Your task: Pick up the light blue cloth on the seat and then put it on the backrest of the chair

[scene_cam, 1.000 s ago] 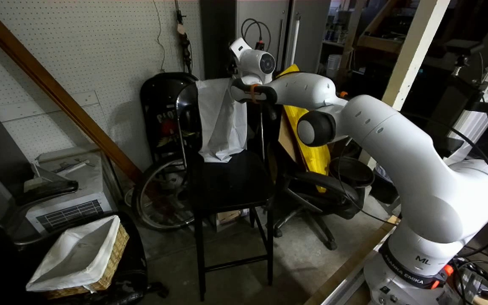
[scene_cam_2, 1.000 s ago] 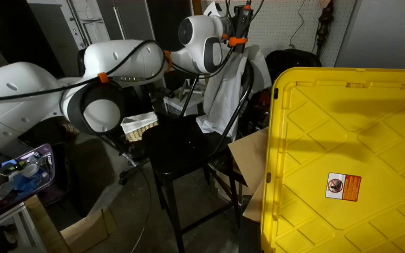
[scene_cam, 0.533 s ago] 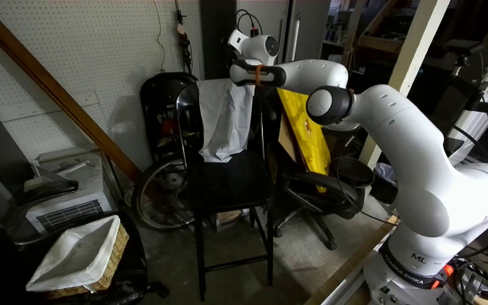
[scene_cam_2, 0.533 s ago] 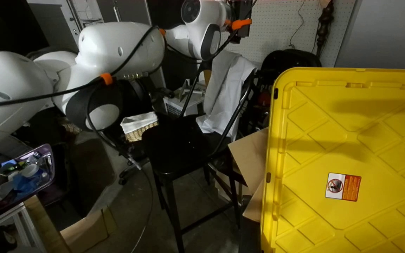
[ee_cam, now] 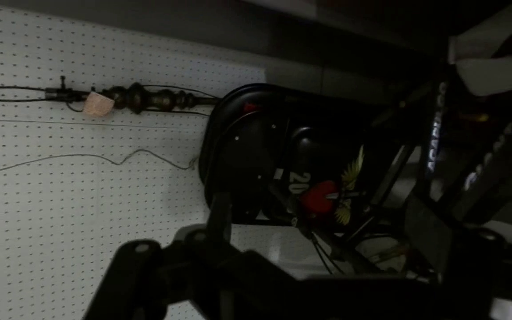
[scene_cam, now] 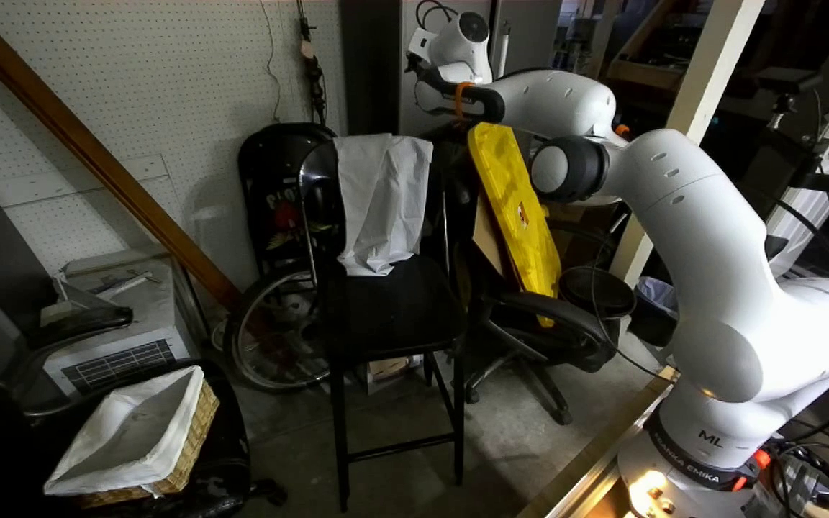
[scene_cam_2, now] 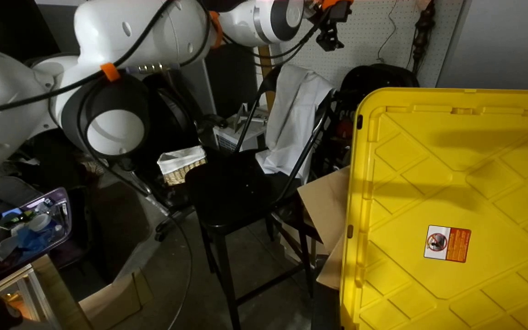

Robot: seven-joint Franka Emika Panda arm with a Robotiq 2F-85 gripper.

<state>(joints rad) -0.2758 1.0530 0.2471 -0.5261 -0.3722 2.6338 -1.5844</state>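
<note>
The light blue cloth (scene_cam: 386,201) hangs over the top of the backrest (scene_cam_2: 269,83) in both exterior views. Its front part (scene_cam_2: 294,119) runs down the backrest, and its lower end rests on the rear of the black seat (scene_cam: 393,309). The chair (scene_cam_2: 222,247) stands upright. My gripper (scene_cam_2: 330,40) is above and behind the backrest, apart from the cloth. In the wrist view the gripper (ee_cam: 325,224) has its fingers wide apart with nothing between them. The cloth does not show in the wrist view. The cloth's rear side is mostly hidden.
A yellow lid (scene_cam_2: 456,183) and cardboard (scene_cam_2: 328,206) stand beside the chair. A folded black chair (ee_cam: 256,155) and a pegboard wall (ee_cam: 82,200) are behind it. A lined basket (scene_cam: 134,432), a bicycle wheel (scene_cam: 242,345) and an office chair (scene_cam: 558,316) are nearby.
My gripper has moved up and away from the top of the backrest. The cloth's flap that stuck out behind the backrest has dropped; its front part stays in place.
</note>
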